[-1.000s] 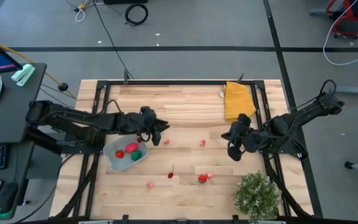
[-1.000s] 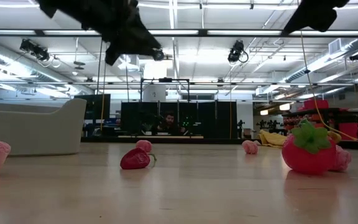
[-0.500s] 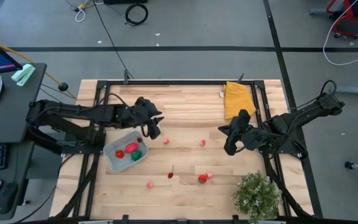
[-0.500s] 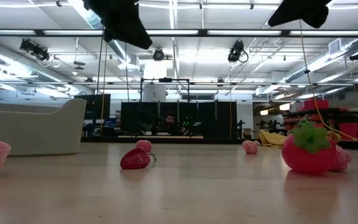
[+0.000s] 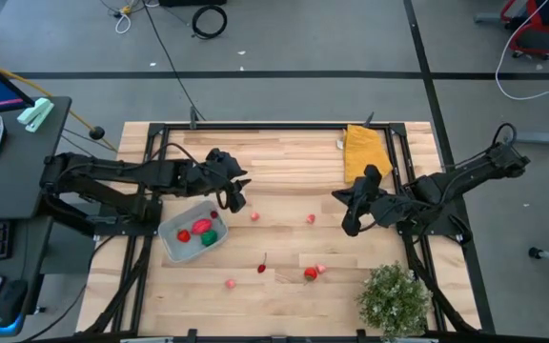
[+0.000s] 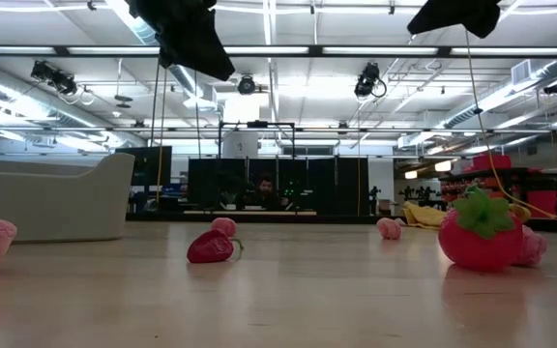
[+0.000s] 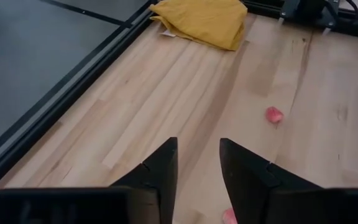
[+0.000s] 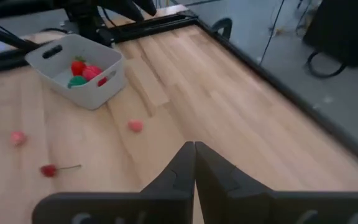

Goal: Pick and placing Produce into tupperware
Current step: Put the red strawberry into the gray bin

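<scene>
So the tupperware (image 5: 191,232) sits on the left part of the bench (image 5: 284,162), already holding four pieces: three red ones and a green one (image 5: 209,238). The rest of the produce lies loose on the wood. A small pink piece (image 5: 254,217) is just beside the left gripper, another pink piece (image 5: 310,219) lies near mid-bench, and toward the front edge are a pink piece (image 5: 230,283), a dark red cherry-like piece with a stem (image 5: 262,269) and a red strawberry (image 5: 310,273) with a pink piece touching it.

The left gripper (image 5: 233,197) hangs above the bench just past the container's far corner, its fingers parted with nothing between them. In the left wrist view the bare wood shows through the gap, and a pink piece (image 7: 274,115) lies farther off. Held empty and apart like this beside the container, it is standing still.

The right gripper (image 5: 350,221) hovers right of mid-bench with its fingers pressed together and nothing in them. Its wrist view looks across to the container (image 8: 79,68) and the scattered pieces, and the arm is on the move.

A folded yellow cloth (image 5: 364,152) lies at the far right, and a bushy green plant (image 5: 394,300) stands at the near right corner, both well apart from the produce.
</scene>
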